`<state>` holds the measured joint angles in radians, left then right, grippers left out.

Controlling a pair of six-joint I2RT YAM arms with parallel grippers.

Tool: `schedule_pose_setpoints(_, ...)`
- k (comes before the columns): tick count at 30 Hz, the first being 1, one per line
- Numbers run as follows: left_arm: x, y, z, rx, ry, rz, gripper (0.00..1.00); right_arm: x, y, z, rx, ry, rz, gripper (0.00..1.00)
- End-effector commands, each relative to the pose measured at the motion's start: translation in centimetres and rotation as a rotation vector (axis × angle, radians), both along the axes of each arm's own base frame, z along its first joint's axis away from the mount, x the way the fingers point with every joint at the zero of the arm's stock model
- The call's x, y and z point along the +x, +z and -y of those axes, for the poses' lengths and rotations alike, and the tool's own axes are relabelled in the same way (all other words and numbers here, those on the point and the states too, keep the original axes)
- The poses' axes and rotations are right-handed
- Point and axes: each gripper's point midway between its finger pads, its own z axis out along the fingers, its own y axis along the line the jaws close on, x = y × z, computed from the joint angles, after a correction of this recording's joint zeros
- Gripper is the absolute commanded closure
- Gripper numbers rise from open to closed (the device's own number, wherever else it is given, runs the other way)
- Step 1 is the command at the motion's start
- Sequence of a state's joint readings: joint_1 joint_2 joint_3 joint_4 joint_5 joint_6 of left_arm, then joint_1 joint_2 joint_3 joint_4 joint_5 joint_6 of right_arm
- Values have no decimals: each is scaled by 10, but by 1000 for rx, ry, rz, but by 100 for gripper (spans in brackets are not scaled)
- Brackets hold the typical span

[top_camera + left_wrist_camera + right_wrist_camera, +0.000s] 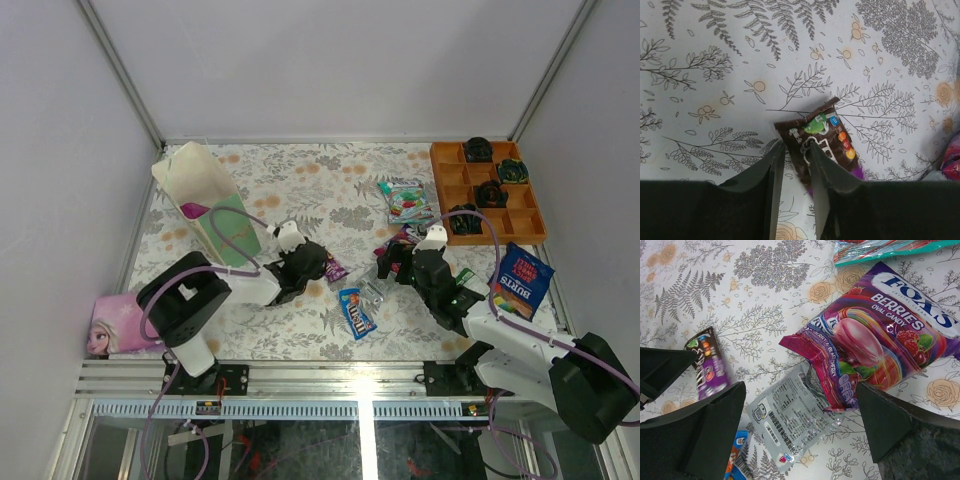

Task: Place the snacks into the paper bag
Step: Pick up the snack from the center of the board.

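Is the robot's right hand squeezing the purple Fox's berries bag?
No, the right gripper has its fingers spread wide apart, and the Fox's berries bag just lies on the table below it.

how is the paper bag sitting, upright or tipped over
Upright: the paper bag stands on its base, mouth open upward, a magenta packet visible inside.

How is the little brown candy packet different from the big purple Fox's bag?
The brown candy packet is small and dark; the Fox's bag is much bigger and bright purple-pink. The brown candy packet sits between the narrow fingers of the left pincer; the Fox's bag lies by the wide-open right pincer. Both are shiny snacks lying on the flowery table.
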<state>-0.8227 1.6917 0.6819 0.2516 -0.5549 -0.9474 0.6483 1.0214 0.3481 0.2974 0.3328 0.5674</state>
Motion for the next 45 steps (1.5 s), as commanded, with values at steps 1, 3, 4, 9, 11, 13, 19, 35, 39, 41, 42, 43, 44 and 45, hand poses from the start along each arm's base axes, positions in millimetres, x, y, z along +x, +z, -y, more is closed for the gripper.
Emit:
schedule_pose_setpoints(1,10,5,5,-16,12,15,78,10,19,-3,22,-21,62,1)
schedule_pose_setpoints(3,10,6,5,-14,14,16,83,10,19,-3,22,-20,61,1)
schedule_pose_setpoints(4,10,7,4,-14,16,18,86,10,19,-3,22,-20,61,1)
schedule_pose_setpoints(9,8,14,1,-10,18,26,98,10,19,-4,23,-19,62,1)
schedule_pose_setpoints(11,9,21,0,-12,18,38,100,10,19,-3,24,-20,62,1)
schedule_pose_setpoints(13,9,26,-1,-8,15,44,100,10,19,-3,25,-20,61,1)
schedule_pose_setpoints(19,9,44,-3,-7,14,63,100,10,19,-4,24,-18,61,1)
schedule_pose_setpoints(35,-20,184,-29,159,119,257,100,9,18,-5,27,-13,59,1)
schedule_pose_setpoints(39,-32,223,-50,145,163,311,100,9,19,-5,29,-12,61,1)
schedule_pose_setpoints(41,-37,241,-62,138,183,338,100,9,19,-5,31,-12,61,1)
schedule_pose_setpoints(42,-39,250,-69,137,193,350,100,9,19,-5,29,-12,61,1)
schedule_pose_setpoints(43,-42,259,-77,142,207,364,100,9,19,-5,30,-13,62,1)
schedule_pose_setpoints(44,-43,266,-83,153,215,374,100,9,19,-5,31,-12,61,1)
schedule_pose_setpoints(45,-45,275,-90,164,227,386,100,9,19,-5,32,-12,62,1)
